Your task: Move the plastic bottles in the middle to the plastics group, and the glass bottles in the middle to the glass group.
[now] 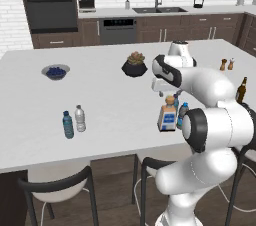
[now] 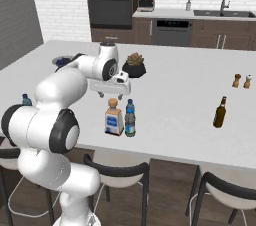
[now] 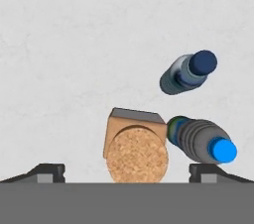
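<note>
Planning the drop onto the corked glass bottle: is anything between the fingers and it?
Nothing visible lies between. The gripper hangs open above the corked glass bottle, fingers either side. A blue-capped water bottle stands close against one side, near that finger's path.

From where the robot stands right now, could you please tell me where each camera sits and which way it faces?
Left base view: behind the arm, to its left, looking forward and down over the counter; the white arm rises from the lower right.
Right base view: behind the arm, to its right, facing the same counter; the arm rises from the lower left.
Hand view: on the hand, looking straight down; the open gripper hangs above the corked glass bottle.
Shared: all three show that glass bottle with a blue-capped water bottle beside it.
</note>
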